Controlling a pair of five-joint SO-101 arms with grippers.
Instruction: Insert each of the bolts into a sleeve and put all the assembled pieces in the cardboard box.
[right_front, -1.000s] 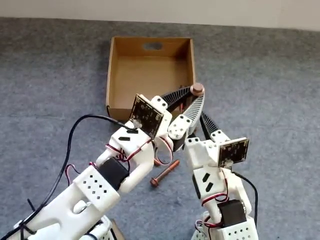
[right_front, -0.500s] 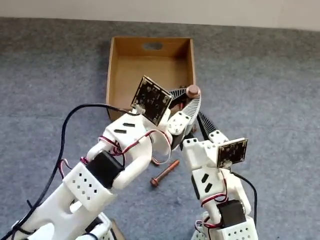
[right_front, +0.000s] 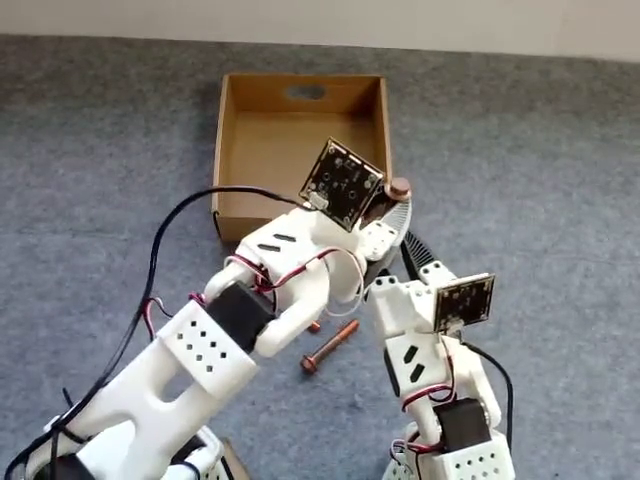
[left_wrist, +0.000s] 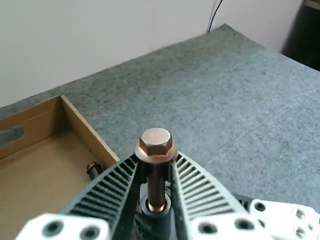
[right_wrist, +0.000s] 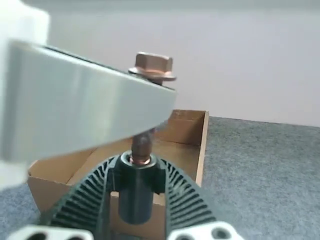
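While the left gripper (left_wrist: 156, 164) is clamped on a bolt (left_wrist: 156, 144) just beside the box's (right_front: 221, 150) right wall, the right gripper (right_wrist: 136, 169) grips a sleeve (right_wrist: 134, 199) below, the bolt's tip inside it. A 2nd bolt (right_front: 331, 346) lies near the box's front.

Grey felt-like worktop (right_front: 540, 150), fuzzy weave. Pale wall (right_front: 320, 15) along its far edge. Thin black cable (left_wrist: 216, 12) against the wall; dark shape (left_wrist: 305, 27) near it, unidentifiable.
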